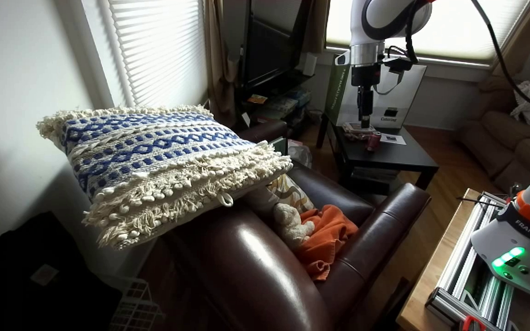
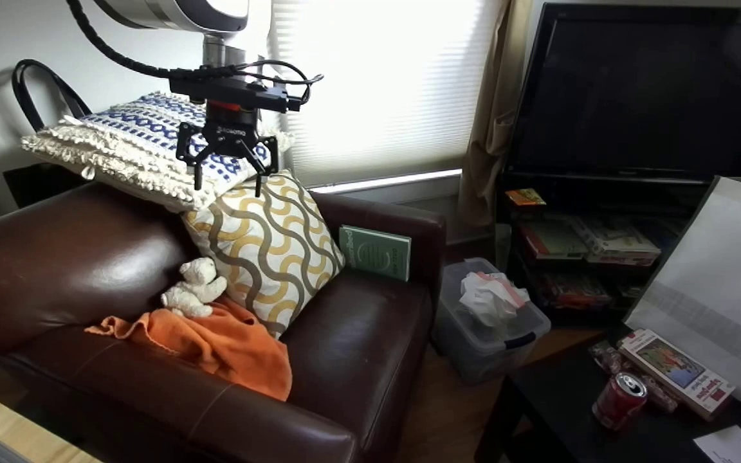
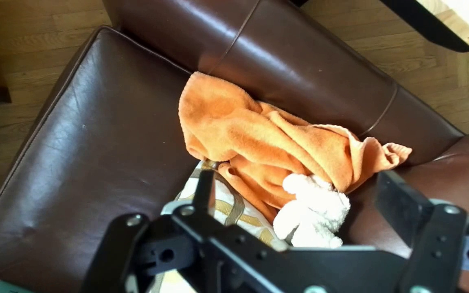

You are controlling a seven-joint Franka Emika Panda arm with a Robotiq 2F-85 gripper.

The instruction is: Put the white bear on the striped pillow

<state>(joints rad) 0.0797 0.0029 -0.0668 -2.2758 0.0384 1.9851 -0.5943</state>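
Observation:
The small white bear [image 1: 290,225] sits on the orange cloth in the leather armchair, against the backrest. It also shows in an exterior view [image 2: 193,289] and in the wrist view [image 3: 318,207]. A pillow with blue and white striped bands and fringe [image 1: 154,147] lies on top of the backrest, also in an exterior view [image 2: 139,128]. A pillow with wavy yellow and brown stripes [image 2: 274,244] leans beside the bear. My gripper [image 2: 228,190] is open and empty, high above the chair. In the wrist view the bear shows between the fingers [image 3: 295,175], well below them.
The orange cloth [image 2: 229,347] drapes beside the armrest [image 1: 380,230]. A green book [image 2: 375,252] stands at the far armrest. A clear bin [image 2: 493,321] stands beside the chair. A black table [image 1: 384,154] holds a red can [image 2: 620,400], books and a large bag.

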